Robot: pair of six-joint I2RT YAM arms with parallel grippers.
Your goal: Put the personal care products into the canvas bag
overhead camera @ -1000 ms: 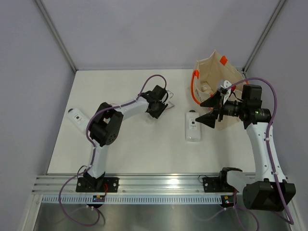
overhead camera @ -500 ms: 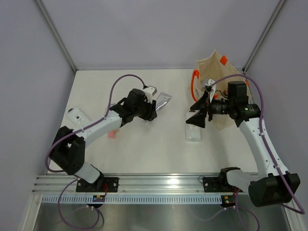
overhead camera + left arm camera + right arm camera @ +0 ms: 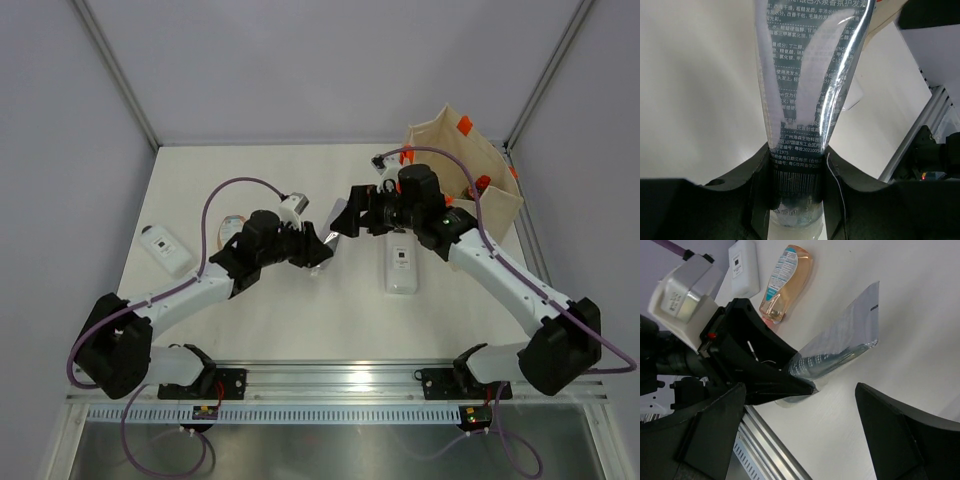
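**Inspector:** What is the left pincer doing?

**Operator:** My left gripper (image 3: pixel 795 172) is clenching the silver tube (image 3: pixel 810 75) close to its cap end. The flat crimped end is pointing toward my other arm.

**Inspector:** And the right?

**Operator:** My right gripper (image 3: pixel 350 213) is hovering just beside that tube with its jaws spread wide, gripping nothing.

**Inspector:** What is the bag holding?

**Operator:** The canvas bag (image 3: pixel 440 140) is sitting at the far right corner of the table (image 3: pixel 300 320), behind my right arm. Something red is showing at its opening. I cannot tell what else is lying inside.

**Inspector:** Which containers are lying outside it?

**Operator:** A flat white bottle (image 3: pixel 401 262) is lying label-up on the table near the bag. A second white bottle (image 3: pixel 165 250) and a peach container (image 3: pixel 787 282) are lying near each other at the left, well apart from the bag.
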